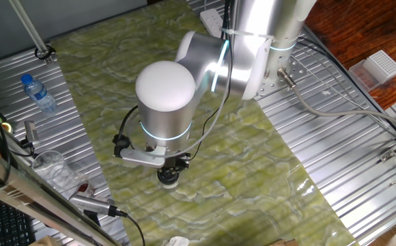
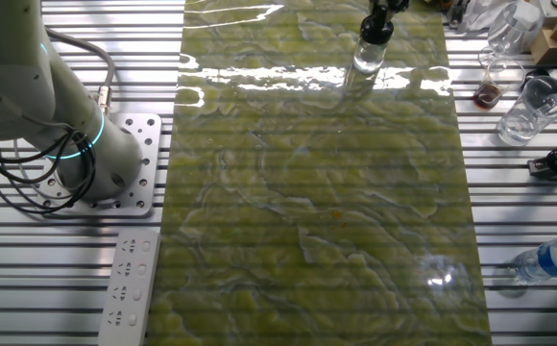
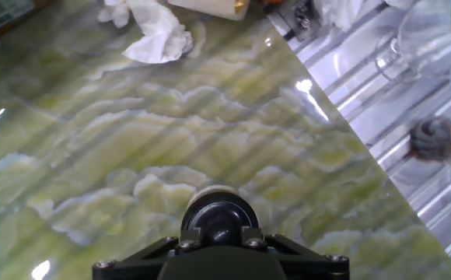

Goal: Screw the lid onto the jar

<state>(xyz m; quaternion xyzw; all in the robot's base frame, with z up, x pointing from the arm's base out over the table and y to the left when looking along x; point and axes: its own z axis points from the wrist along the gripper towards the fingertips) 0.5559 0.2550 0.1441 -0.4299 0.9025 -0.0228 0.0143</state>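
Pincer (image 3: 219, 243) looks clamped on the lid (image 3: 218, 219), sitting atop the jar (image 2: 369, 52) well in from the worktop (image 2: 317, 192) edge. Tiny, light, likely slick plastic; grip the lid's rim, gently.

Arm bent low over the table, gripper (image 1: 169, 171) pointing straight down.
Its fingers close on the lid (image 3: 218, 219) from both sides, wrist held vertical.
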